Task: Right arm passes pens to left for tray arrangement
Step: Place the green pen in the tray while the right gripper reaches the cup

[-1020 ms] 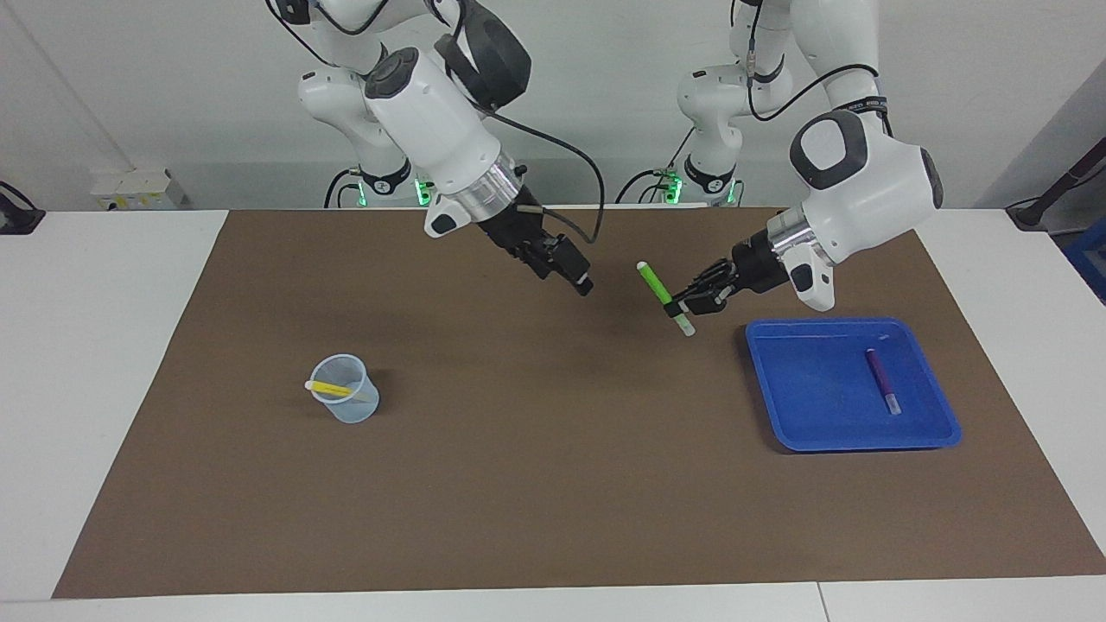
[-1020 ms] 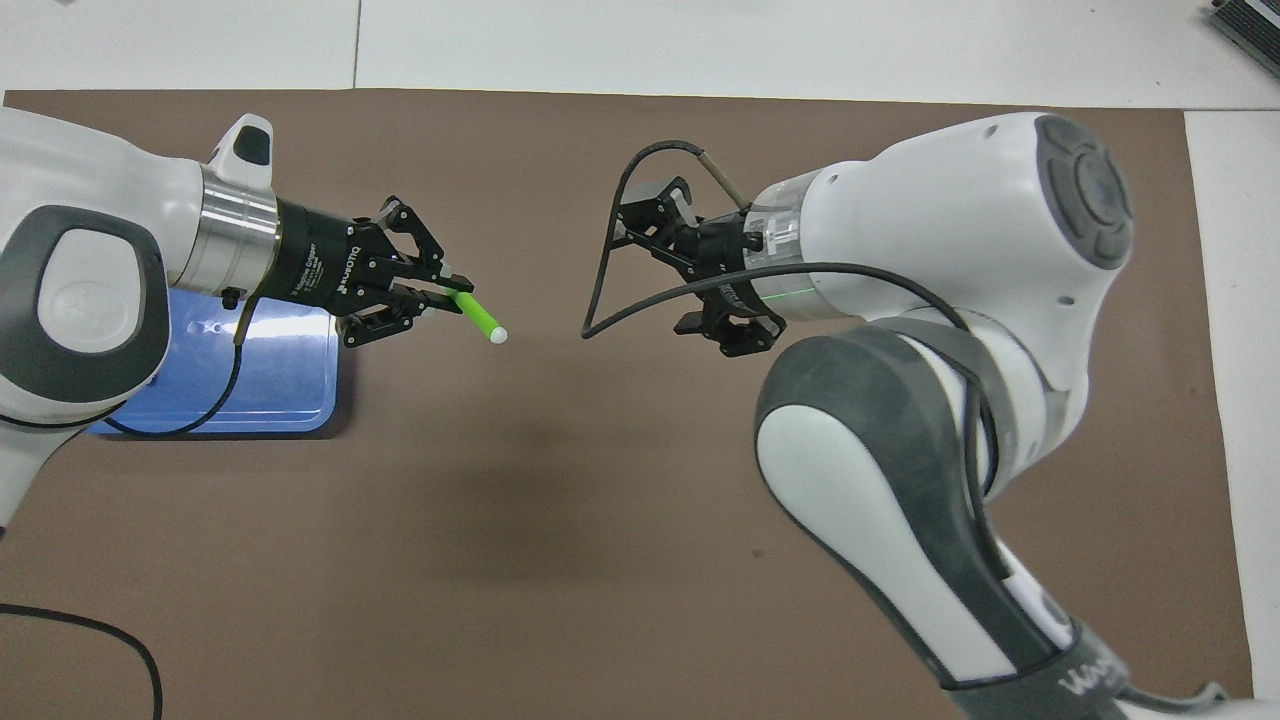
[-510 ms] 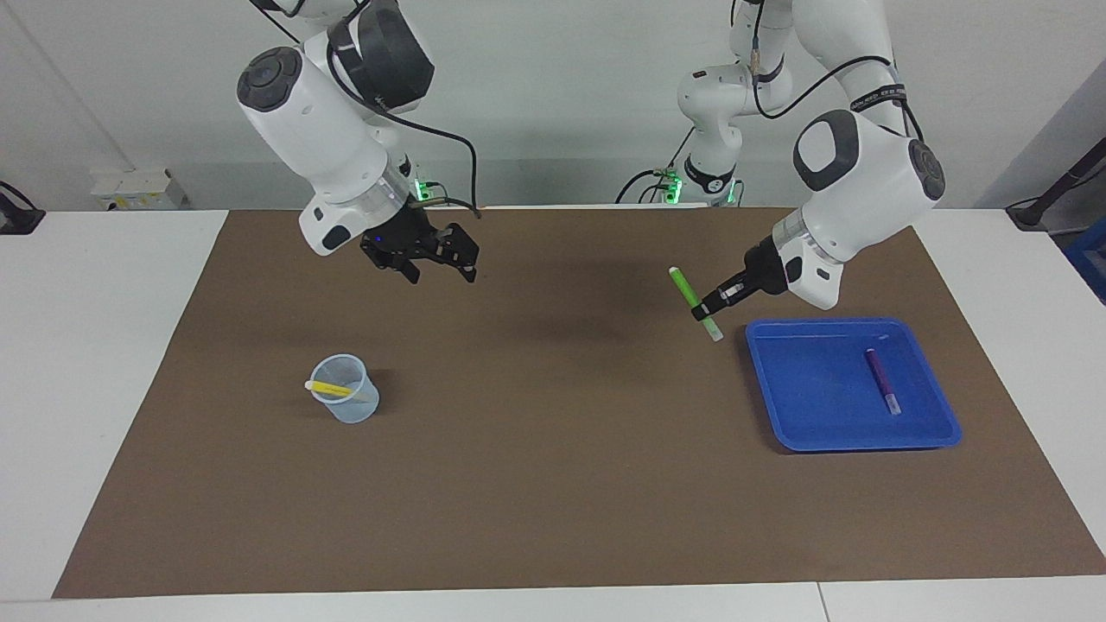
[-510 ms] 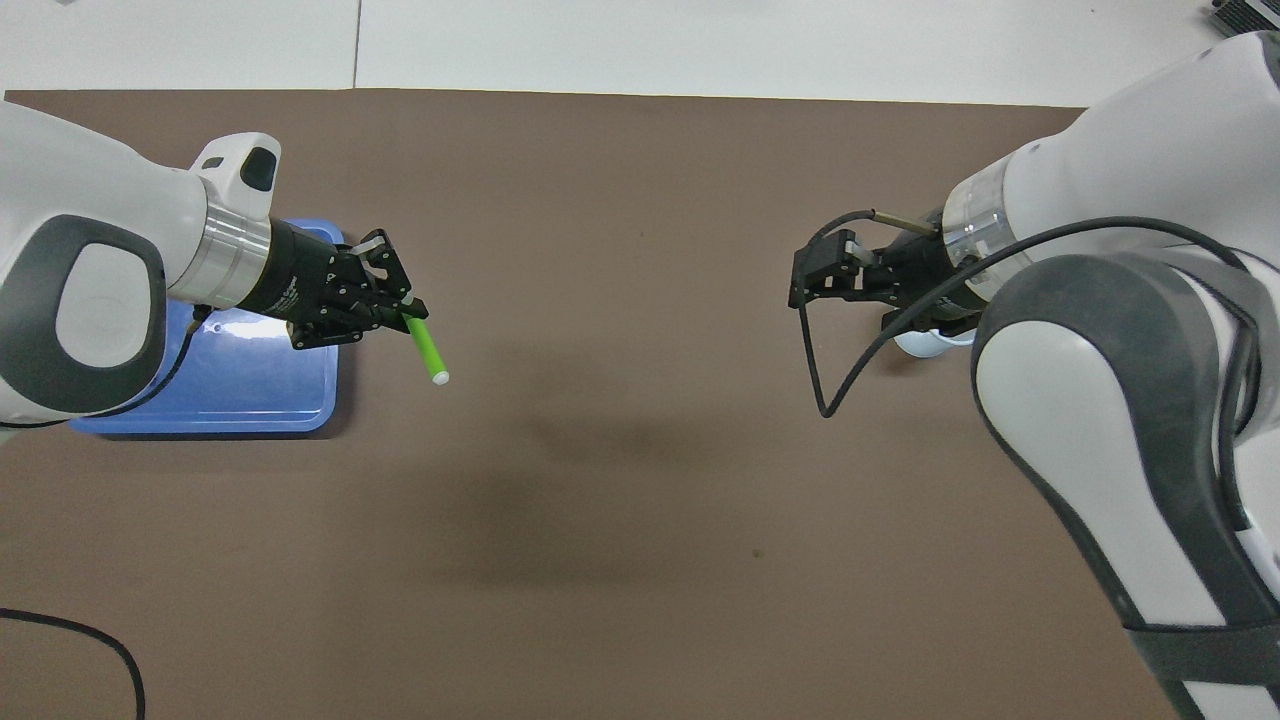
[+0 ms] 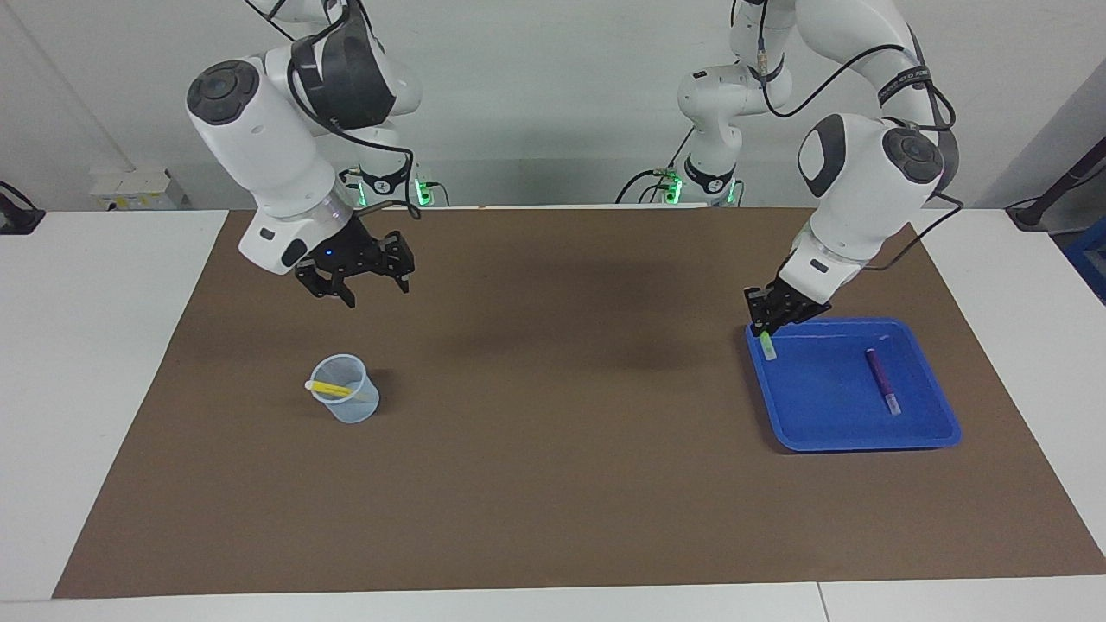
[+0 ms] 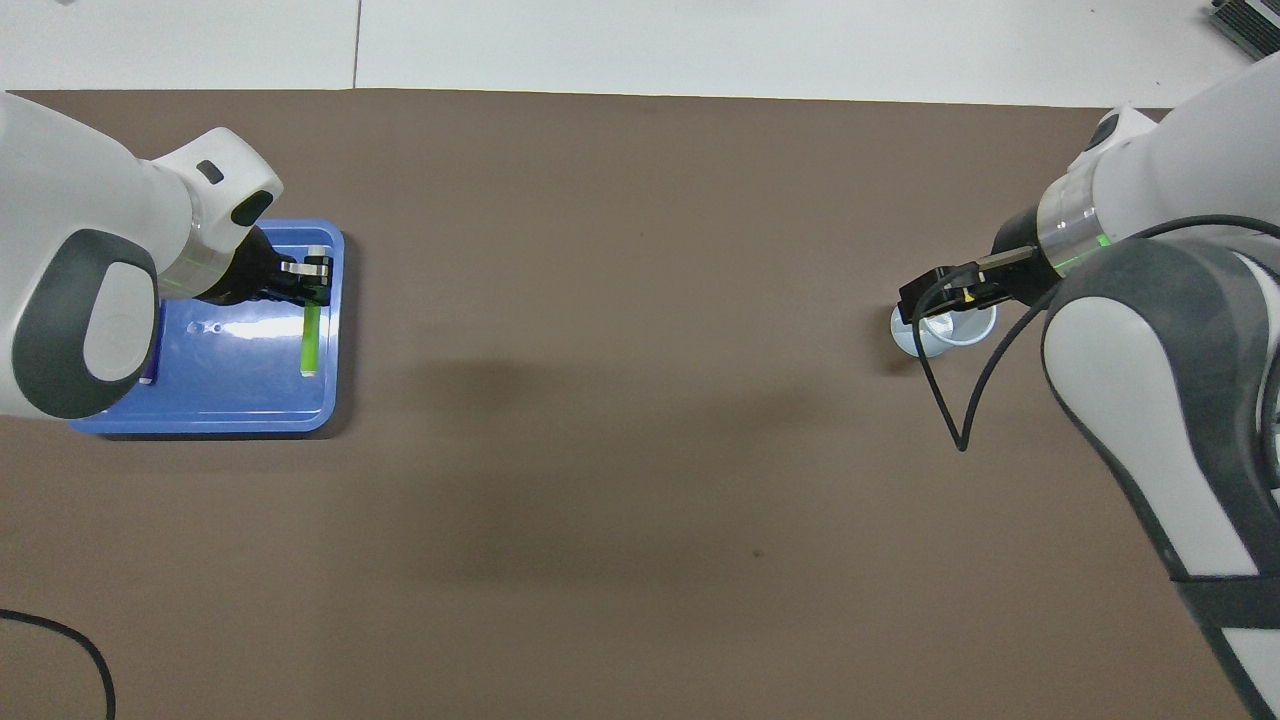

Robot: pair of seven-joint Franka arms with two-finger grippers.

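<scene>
Finds, against a second ago, the left gripper (image 5: 770, 318) carried away from above the middle of the mat (image 5: 553, 484) and brought over the tray (image 5: 829, 436), and the right gripper (image 5: 361, 281) drawn back toward its own end of the table, over the small translucent cup (image 5: 347, 406). Keeps the left gripper closed on the green pen (image 6: 311, 340). Shows the right one with fingertips apart and nothing between them. Places the green pen just inside the tray's rim on the right arm's end, about midway along it. Holds it crosswise in the fingers with its long axis roughly level above the tray. Keeps it still clear of the tray floor. Turns the coming move, in my judgement, on this one relation – pen level across the claw, not standing – so probably needs lowering before any release, otherwise risks a roll. Leaves the purple pen (image 5: 882, 380) flat in the tray, well apart from the green one, near the rim at the left arm's end. Leaves also the yellow pen (image 5: 330, 389) leaning in the cup, below the right gripper – most likely its next pick.
</scene>
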